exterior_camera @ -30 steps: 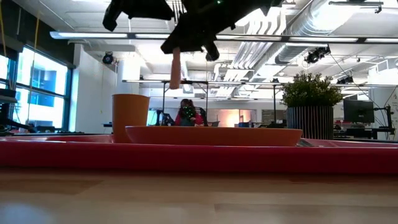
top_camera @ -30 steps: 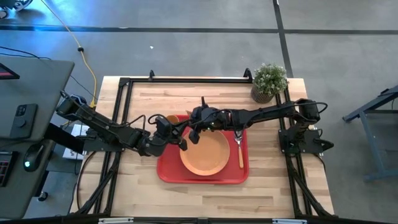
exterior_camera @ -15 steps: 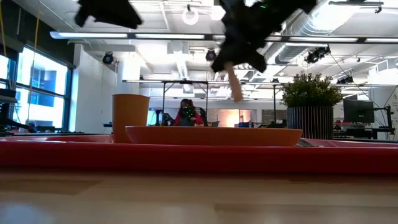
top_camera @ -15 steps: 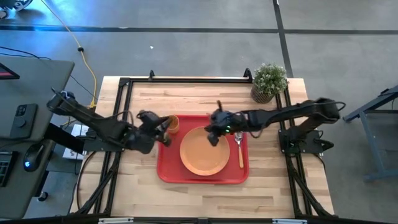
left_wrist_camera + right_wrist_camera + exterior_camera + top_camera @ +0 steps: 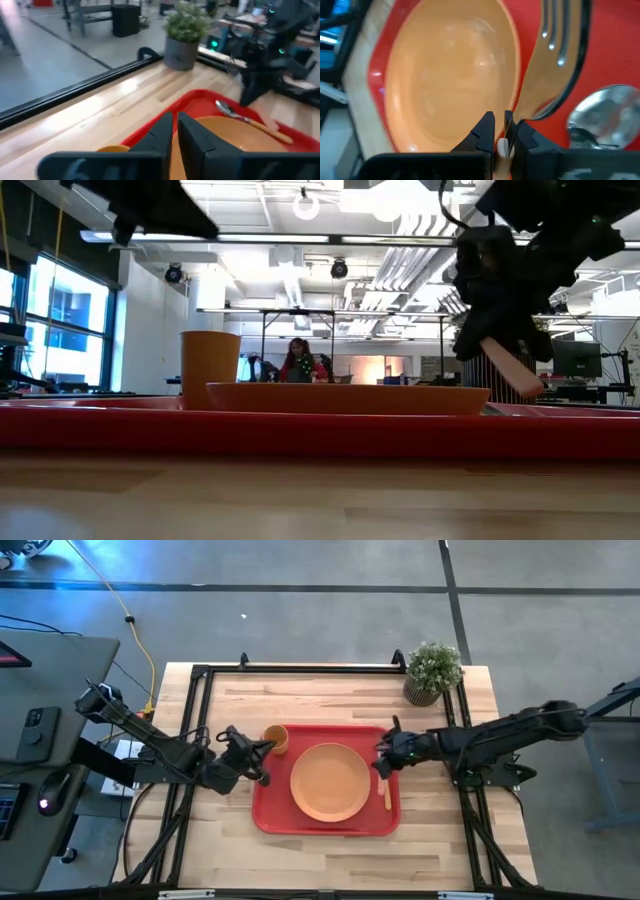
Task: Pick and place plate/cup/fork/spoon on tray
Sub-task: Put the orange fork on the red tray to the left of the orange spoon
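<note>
The red tray (image 5: 268, 815) lies mid-table with the orange plate (image 5: 330, 781) on its middle, the cup (image 5: 276, 739) upright at its far left corner and the spoon (image 5: 387, 787) along its right side. My right gripper (image 5: 382, 761) is shut on the fork (image 5: 555, 55) just above the tray, between plate and spoon. My left gripper (image 5: 260, 768) hovers shut and empty over the tray's left rim, near the cup. My right gripper pinches the fork's metal neck between its two fingers, coming from the table's right. The tines (image 5: 564, 30) point away from the fingers, over the tray floor. The fork is lifted clear and tilted; the handle's free end (image 5: 522, 375) slants down below the gripper.
A potted plant (image 5: 433, 672) stands at the table's far right corner. The spoon's bowl (image 5: 600, 117) lies close beside the fork. A black frame (image 5: 300, 668) runs along the table's far edge. A person (image 5: 299, 363) is in the room behind.
My right gripper has carried the fork from over the tray's far left, near the cup, across the plate to the tray's right side and has come down. The fork, first hanging nearly upright, is now tilted. My left gripper has drawn back toward the table's left.
</note>
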Motion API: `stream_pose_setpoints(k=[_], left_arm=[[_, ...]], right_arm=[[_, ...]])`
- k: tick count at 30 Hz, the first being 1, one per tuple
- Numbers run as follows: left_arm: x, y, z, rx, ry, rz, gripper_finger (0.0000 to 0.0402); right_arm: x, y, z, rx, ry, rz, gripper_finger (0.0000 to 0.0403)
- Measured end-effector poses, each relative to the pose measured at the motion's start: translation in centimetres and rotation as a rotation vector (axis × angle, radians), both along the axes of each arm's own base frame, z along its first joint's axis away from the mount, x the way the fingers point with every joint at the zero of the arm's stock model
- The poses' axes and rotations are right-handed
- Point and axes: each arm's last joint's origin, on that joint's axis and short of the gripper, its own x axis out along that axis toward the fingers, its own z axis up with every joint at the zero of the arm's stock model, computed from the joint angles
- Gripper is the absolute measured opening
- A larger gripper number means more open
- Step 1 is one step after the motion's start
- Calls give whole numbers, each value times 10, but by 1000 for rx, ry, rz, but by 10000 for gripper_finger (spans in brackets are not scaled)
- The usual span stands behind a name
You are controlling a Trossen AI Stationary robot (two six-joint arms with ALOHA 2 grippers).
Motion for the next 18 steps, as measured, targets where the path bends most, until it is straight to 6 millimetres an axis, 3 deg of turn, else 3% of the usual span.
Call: stream_pose_setpoints(k=[4,7,13,18], left_arm=[[2,-1,4,34,2,-28,2],[3,1,5,45,7,-37,3],[4,2,4,55,19,-33,3],[5,4,5,48,11,-31,1]], right_arm=[[-4,0,0,19,-39,-4,8],[-5,4,-12,51,15,-16,8],[8,15,-29,99,41,6,9],[13,16,-36,112,60,-11,42]])
